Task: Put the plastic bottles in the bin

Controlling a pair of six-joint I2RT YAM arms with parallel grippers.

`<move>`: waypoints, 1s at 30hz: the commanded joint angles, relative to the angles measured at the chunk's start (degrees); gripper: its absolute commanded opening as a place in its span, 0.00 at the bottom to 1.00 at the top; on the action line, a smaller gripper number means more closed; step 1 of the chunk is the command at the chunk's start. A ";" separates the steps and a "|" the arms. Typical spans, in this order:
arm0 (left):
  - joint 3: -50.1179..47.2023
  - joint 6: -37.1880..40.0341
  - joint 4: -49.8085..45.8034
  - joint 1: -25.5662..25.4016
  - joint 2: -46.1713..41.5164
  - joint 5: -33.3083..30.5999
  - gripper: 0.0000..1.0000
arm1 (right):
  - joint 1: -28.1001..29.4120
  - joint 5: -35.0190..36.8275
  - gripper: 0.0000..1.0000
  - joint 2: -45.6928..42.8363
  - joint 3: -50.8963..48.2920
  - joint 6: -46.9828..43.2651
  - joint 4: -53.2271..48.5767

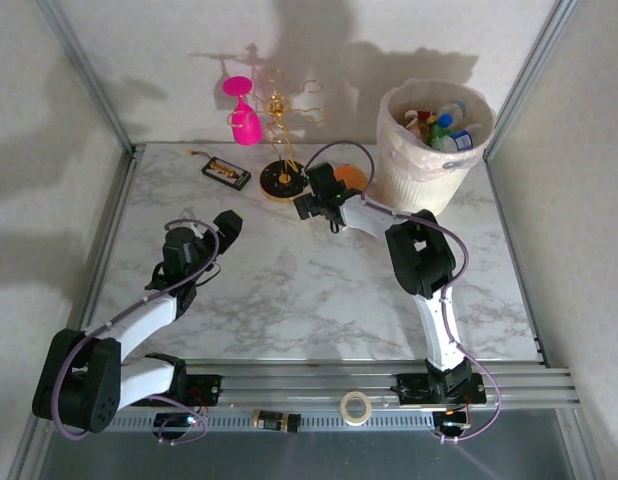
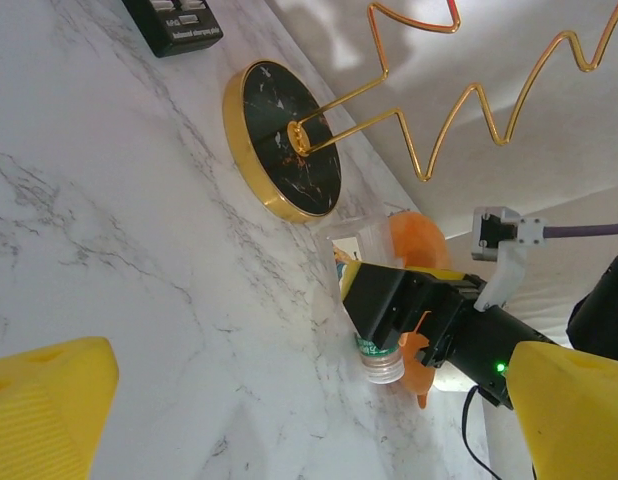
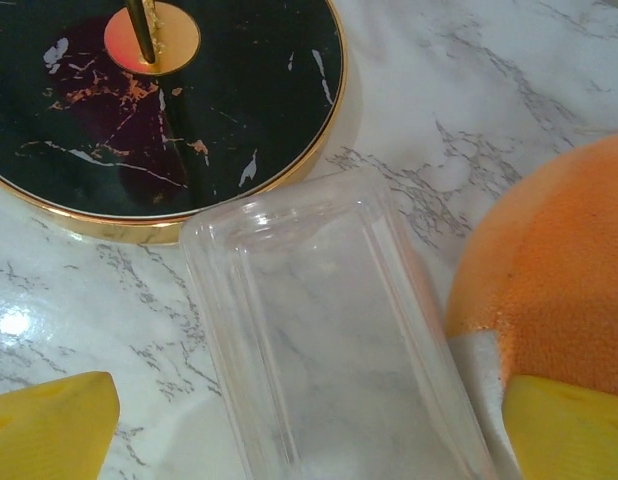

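Bottle (image 3: 319,300) lying flat, bottom toward rack base (image 3: 189,100), cap (image 2: 382,368) under right hand (image 3: 309,425).

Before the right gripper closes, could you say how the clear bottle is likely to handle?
The bottle looks empty, so it is probably light. Its thin clear walls may buckle when squeezed. Lying sideways on the smooth table, it might slide or roll.

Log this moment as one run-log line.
left gripper: open, over table | right gripper: open, fingers either side of clear bottle lying by rack base | bin: several bottles inside
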 commanded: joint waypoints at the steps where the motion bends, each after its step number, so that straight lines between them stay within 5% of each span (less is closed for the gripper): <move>1: -0.45 0.64 0.03 0.64 -0.95 0.13 1.00 | 0.60 0.76 0.99 2.14 2.24 -0.84 -1.07; 19: -0.96 0.47 -0.45 0.64 -2.13 -0.30 1.00 | 0.75 -4.92 0.91 2.10 -1.08 0.40 1.41; 30: -1.22 0.20 -0.66 0.59 -2.93 -0.35 1.00 | 0.90 -6.67 0.65 1.96 -1.92 -0.04 1.55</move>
